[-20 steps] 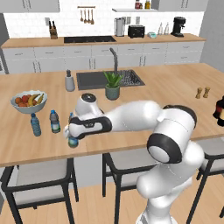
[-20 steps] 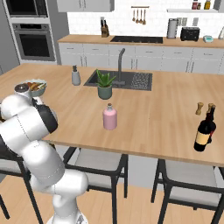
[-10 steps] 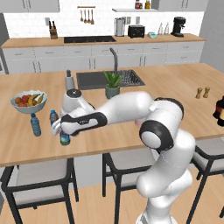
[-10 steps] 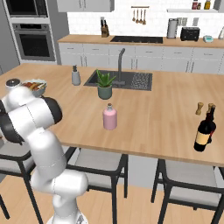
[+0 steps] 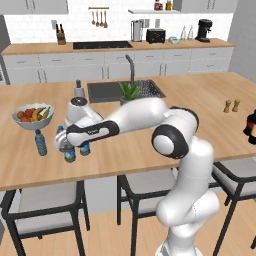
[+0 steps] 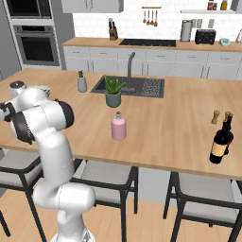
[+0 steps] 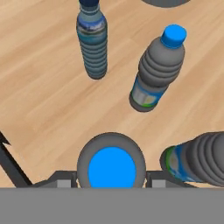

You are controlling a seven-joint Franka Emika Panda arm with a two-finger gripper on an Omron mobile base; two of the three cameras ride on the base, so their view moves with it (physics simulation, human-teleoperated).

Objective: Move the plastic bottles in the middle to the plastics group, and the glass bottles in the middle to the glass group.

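Observation:
My gripper [image 7: 111, 180] is shut on a dark plastic bottle [image 7: 111, 168], seen from above with its blue cap between the two fingertips [image 7: 65, 180]. In the left base view this bottle [image 5: 69, 155] stands on the counter among the plastics group: a pale blue bottle [image 5: 40, 143] and two dark ones [image 5: 85, 149] [image 5: 60, 134]. The hand view shows three neighbours [image 7: 92, 39] [image 7: 157, 72] [image 7: 199, 159] close around it. The pink glass bottle [image 6: 118, 128] stands alone mid-counter. A dark bottle of the glass group [image 6: 221, 144] is far right. In the right base view my own arm hides the gripper.
A fruit bowl [image 5: 32, 114] sits just behind the water bottles. A potted plant [image 6: 113, 92], sink [image 5: 125, 91] and soap dispenser [image 6: 82, 82] lie further back. Two wooden shakers [image 6: 216, 116] stand near the dark bottle. Stools line the near counter edge.
The arm has swung further left with the dark plastic bottle and stretched out low over the counter, bringing the bottle in among the other water bottles.

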